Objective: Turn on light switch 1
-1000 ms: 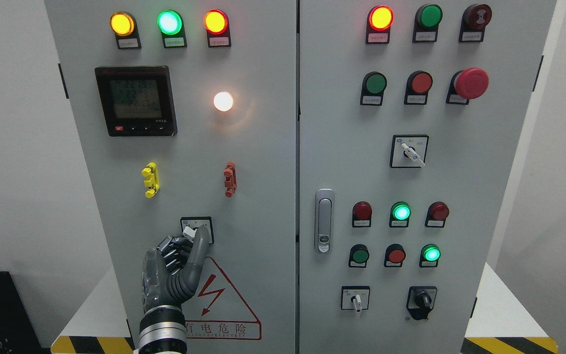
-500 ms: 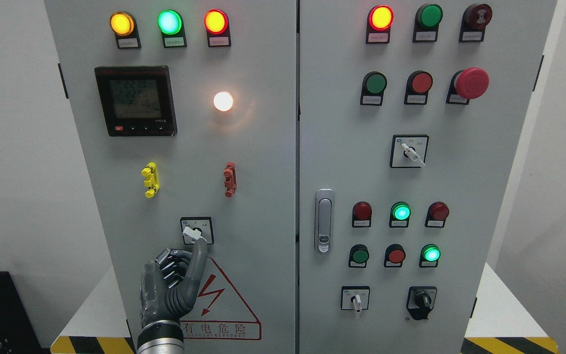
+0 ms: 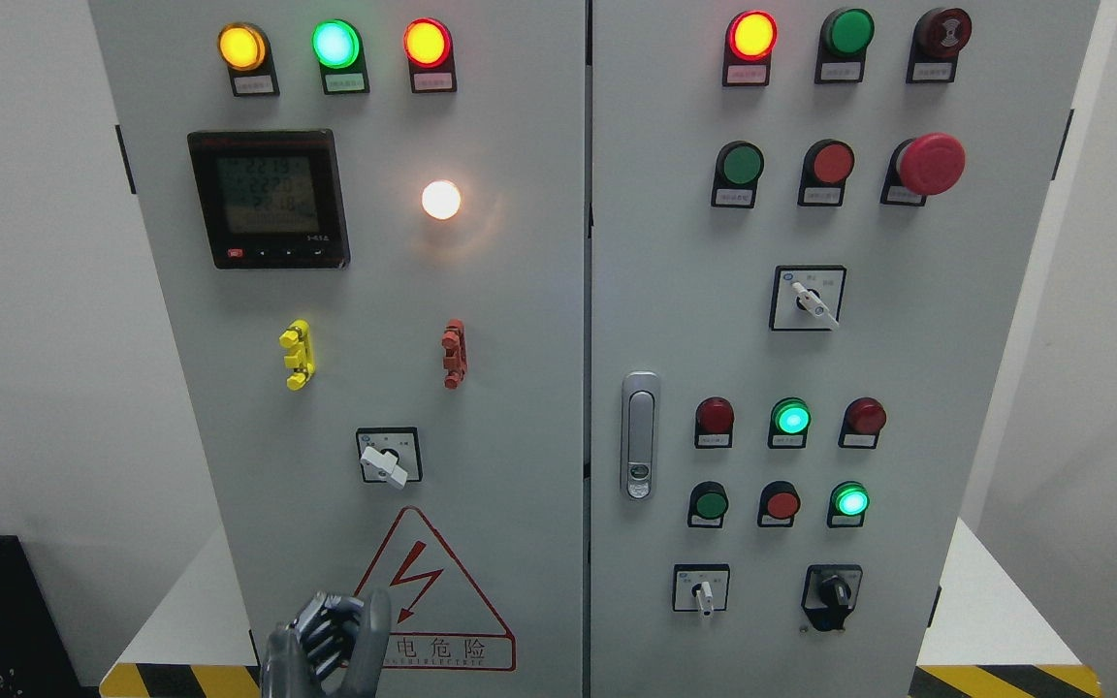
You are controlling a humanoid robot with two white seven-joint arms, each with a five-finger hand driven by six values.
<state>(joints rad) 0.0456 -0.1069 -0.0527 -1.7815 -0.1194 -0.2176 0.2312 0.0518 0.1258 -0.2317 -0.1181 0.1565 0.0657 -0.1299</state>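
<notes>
On the left cabinet door, low in the head view, sits a rotary light switch (image 3: 388, 456) in a black-framed square plate. Its white lever slants down toward the right. Higher up on the same door a round white lamp (image 3: 440, 200) glows. My left hand (image 3: 331, 642) is at the bottom edge, well below the switch and in front of the red warning triangle (image 3: 432, 591). It touches nothing; most of its fingers are curled and one finger sticks up. My right hand does not show.
The left door also carries a digital meter (image 3: 268, 199), three lit pilot lamps (image 3: 335, 44), a yellow clip (image 3: 297, 354) and a red clip (image 3: 454, 354). The right door has a handle (image 3: 640, 436), buttons, an emergency stop (image 3: 929, 163) and more selector switches.
My left hand has come off the switch and dropped down to the bottom edge. The white lever, first half hidden by the finger, now shows slanting down-right. The lamp stays lit.
</notes>
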